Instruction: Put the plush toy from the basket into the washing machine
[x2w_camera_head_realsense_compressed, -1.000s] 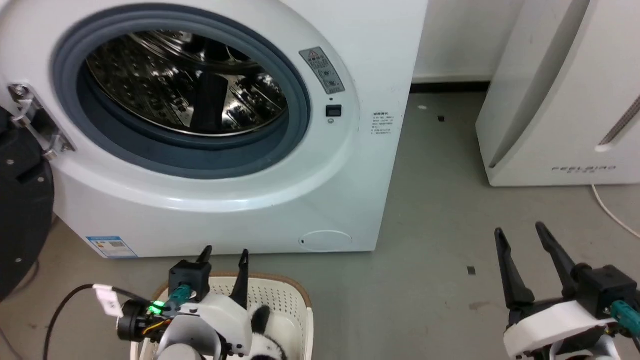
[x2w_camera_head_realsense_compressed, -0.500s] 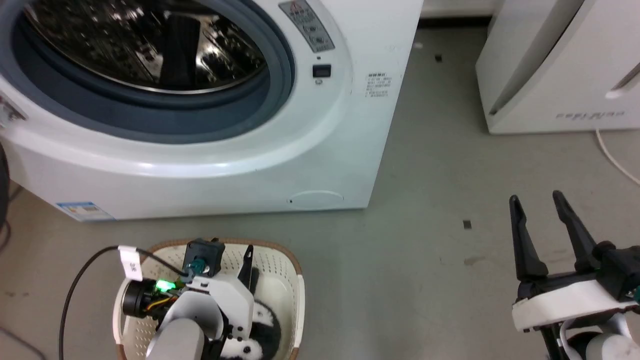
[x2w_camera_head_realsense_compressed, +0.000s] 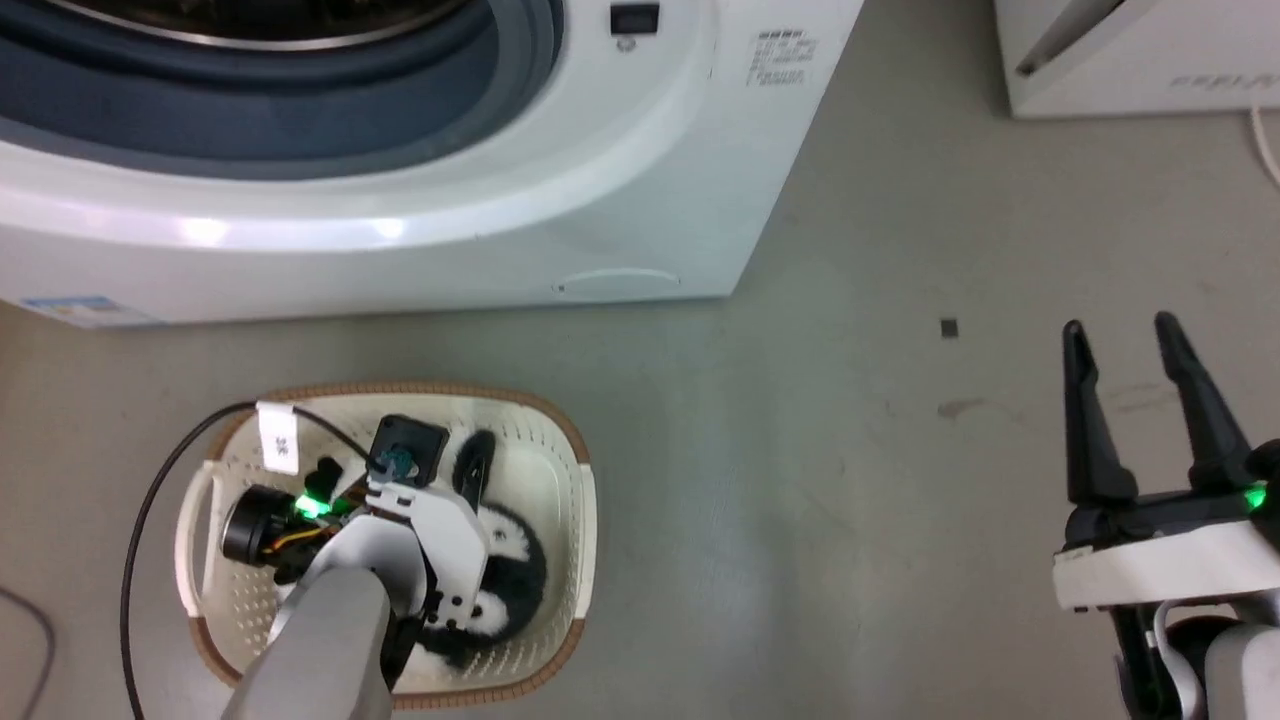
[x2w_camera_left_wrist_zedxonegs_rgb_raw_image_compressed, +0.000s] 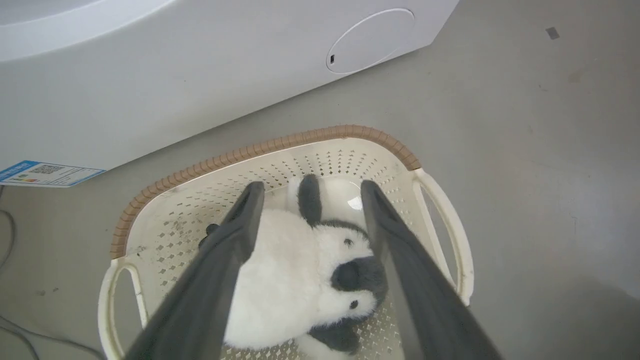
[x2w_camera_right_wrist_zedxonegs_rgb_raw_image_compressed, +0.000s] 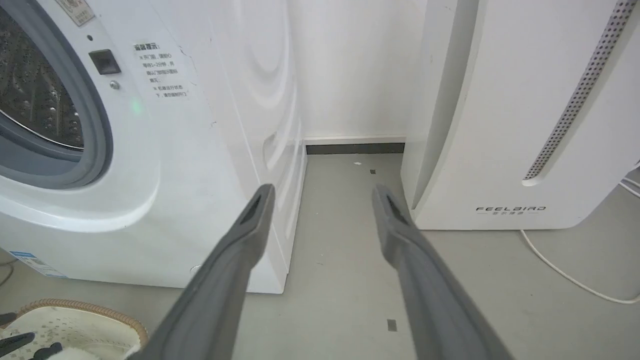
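The white front-loading washing machine (x2w_camera_head_realsense_compressed: 450, 230) spans 10 to 12 o'clock of the head view. Its porthole stands open, ringed by a grey gasket (x2w_camera_head_realsense_compressed: 300, 110). The right wrist view shows the perforated steel drum (x2w_camera_right_wrist_zedxonegs_rgb_raw_image_compressed: 30, 100) inside. A white slanted FEELBIRD appliance (x2w_camera_right_wrist_zedxonegs_rgb_raw_image_compressed: 525, 125) stands at 1 o'clock of the head view, well apart from the washer across the grey floor (x2w_camera_head_realsense_compressed: 850, 450).

The cream perforated laundry basket (x2w_camera_head_realsense_compressed: 440, 388), rimmed in brown weave, sits on the floor at 7 o'clock, near the washer's base. The black-and-white plush toy (x2w_camera_left_wrist_zedxonegs_rgb_raw_image_compressed: 285, 280) lies inside the basket, toward its 4 o'clock side.

The left gripper (x2w_camera_left_wrist_zedxonegs_rgb_raw_image_compressed: 311, 187) reaches down toward the basket. Its fingers (x2w_camera_left_wrist_zedxonegs_rgb_raw_image_compressed: 235, 235) are spread wide, one on either side of the toy's body and head. Whether they touch the fur cannot be told.

The right gripper (x2w_camera_head_realsense_compressed: 1119, 327) hangs over bare floor at 4 o'clock, well apart from the basket. Its fingers (x2w_camera_head_realsense_compressed: 1090, 440) are parted with nothing between them, and they point toward the gap between the two appliances.

A black cable (x2w_camera_head_realsense_compressed: 150, 500) loops over the basket's 9 o'clock edge. A blue label (x2w_camera_head_realsense_compressed: 80, 310) sits low on the washer's front.
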